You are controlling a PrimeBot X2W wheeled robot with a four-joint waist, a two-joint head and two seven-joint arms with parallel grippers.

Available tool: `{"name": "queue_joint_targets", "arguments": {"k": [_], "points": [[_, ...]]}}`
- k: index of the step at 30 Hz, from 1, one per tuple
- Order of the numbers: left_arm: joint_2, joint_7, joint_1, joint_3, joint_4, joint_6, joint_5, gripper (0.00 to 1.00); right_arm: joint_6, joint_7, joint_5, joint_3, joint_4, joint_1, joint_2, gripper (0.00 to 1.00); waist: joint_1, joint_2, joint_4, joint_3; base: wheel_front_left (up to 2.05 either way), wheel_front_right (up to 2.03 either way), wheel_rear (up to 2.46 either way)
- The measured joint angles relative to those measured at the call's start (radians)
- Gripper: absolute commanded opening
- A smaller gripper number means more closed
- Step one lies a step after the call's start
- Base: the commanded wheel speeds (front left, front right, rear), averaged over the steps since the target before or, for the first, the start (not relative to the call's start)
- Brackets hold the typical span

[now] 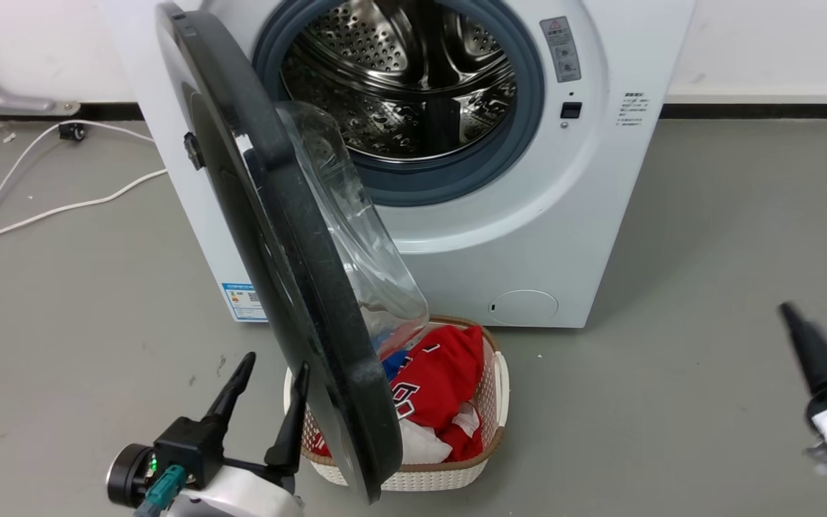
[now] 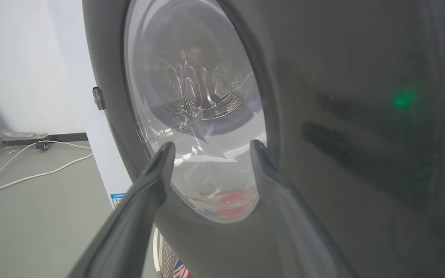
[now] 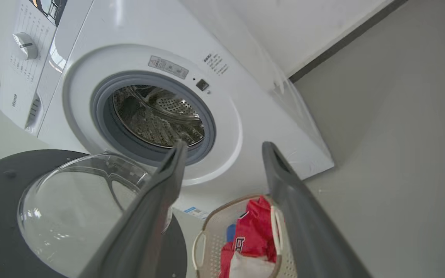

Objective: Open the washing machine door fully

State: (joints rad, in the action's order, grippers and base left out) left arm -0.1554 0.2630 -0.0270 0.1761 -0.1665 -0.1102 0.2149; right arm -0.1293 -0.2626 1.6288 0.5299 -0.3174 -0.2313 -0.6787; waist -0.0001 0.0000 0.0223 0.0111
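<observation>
Your door (image 1: 291, 287) stands swung out from the washer (image 1: 514, 244) on its hinge at the left side, nearly edge-on to the head view and roughly square to the washer's front. Its clear glass bowl (image 1: 356, 237) bulges to the right, and its lower part hangs over the basket (image 1: 421, 477) on the floor in front of the washer. The drum (image 1: 399, 79) is fully exposed inside its grey ring.

Your left gripper (image 1: 276, 361) sits low at the door's outer face, near its bottom edge, fingers pointing up and spread apart with nothing between them. In the left wrist view the gripper (image 2: 211, 143) frames the lower part of the door's window, with the dark face of the door (image 2: 342, 135) close on the right. The finger nearer the door is just beside it, but you cannot tell from these views whether it touches.

Your right gripper (image 1: 812, 355) is at the lower right of the head view, well apart from the washer and door. In its wrist view, the gripper (image 3: 224, 143) has its fingers spread and empty, pointing toward the washer (image 3: 245, 127) and the basket (image 3: 214, 224).

Red clothes (image 1: 442, 373) fill the basket. A white cable (image 1: 62, 210) lies on the floor to the left.
</observation>
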Motion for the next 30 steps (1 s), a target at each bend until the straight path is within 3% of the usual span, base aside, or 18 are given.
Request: {"name": "queue_joint_targets", "arguments": {"k": [3, 6, 10, 14, 19, 30], "points": [[-0.003, 0.000, 0.006, -0.012, 0.000, 0.005, 0.007, 1.00, 0.000, 0.000, -0.317, -0.171, -0.065, 0.004, 0.058, 1.00, 0.0000, 0.0000, -0.014, 0.004, 0.00, 0.00, 0.00], [-0.007, 0.000, 0.008, -0.020, 0.000, 0.014, 0.010, 1.00, 0.000, 0.000, -0.636, -0.360, -0.051, 0.028, 0.151, 1.00, 0.0000, 0.0000, -0.022, 0.006, 0.00, 0.00, 0.00], [-0.012, 0.000, 0.011, -0.027, 0.002, 0.021, 0.016, 1.00, 0.000, 0.005, -1.024, -0.548, 0.077, 0.104, 0.302, 1.00, 0.0000, 0.0000, -0.024, 0.005, 0.00, 0.00, 0.00], [-0.020, 0.000, 0.011, -0.034, 0.003, 0.024, 0.019, 1.00, -0.002, 0.111, -1.314, -0.631, 0.281, 0.182, 0.465, 1.00, 0.0001, 0.0000, -0.024, -0.002, 0.00, 0.00, 0.00], [-0.025, 0.000, 0.009, -0.035, 0.003, 0.031, 0.022, 1.00, -0.002, 0.207, -1.474, -0.617, 0.428, 0.298, 0.587, 1.00, 0.0001, 0.0000, -0.017, -0.010, 0.00, 0.00, 0.00], [-0.035, 0.000, 0.008, -0.036, 0.000, 0.040, 0.035, 1.00, -0.002, 0.211, -1.527, -0.564, 0.450, 0.403, 0.625, 1.00, 0.0001, 0.0000, -0.018, -0.001, 0.00, 0.00, 0.00]]}}
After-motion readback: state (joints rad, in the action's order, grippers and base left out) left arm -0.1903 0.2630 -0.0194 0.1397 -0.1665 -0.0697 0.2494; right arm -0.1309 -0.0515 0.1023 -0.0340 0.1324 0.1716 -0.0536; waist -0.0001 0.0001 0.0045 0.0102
